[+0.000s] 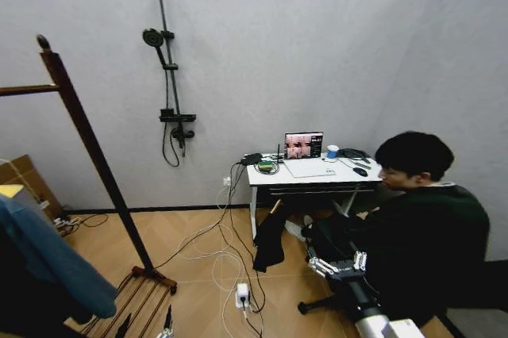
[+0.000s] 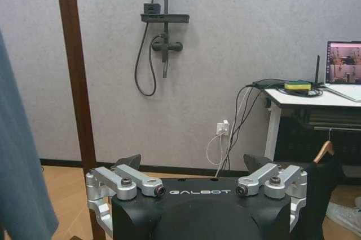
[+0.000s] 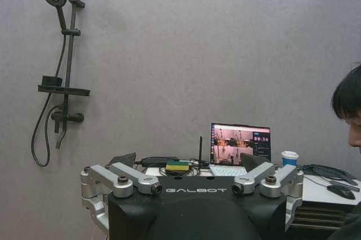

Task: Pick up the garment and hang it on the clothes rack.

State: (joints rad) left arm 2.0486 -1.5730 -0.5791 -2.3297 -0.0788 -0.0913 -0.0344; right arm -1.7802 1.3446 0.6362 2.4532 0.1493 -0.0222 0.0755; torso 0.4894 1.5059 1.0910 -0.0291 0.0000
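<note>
1. Two garments: one teal-blue, low at the robot's left, beside the one clothes rack (image 1: 95,155), and one dark, on a hanger at the front of the desk.
2. Two grippers: right gripper (image 1: 339,265) and left gripper (image 2: 194,186), both wide open, holding nothing.
3. One shower stand (image 1: 167,60) on the wall.

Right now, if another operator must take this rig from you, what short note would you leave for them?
Left tool: open, empty, raised near the clothes rack post, facing the wall.
Right tool: open, empty, low on the right, in front of the seated person.
Garment: dark top on a wooden hanger, hanging at the left front of the white desk; no tool holds it.
Clothes rack: on the left; the part of its bar in view is bare. A blue cloth hangs close by, lower left.
Done: nothing yet.
Left: grasp the garment, carry it over, hang it on the bar.
</note>
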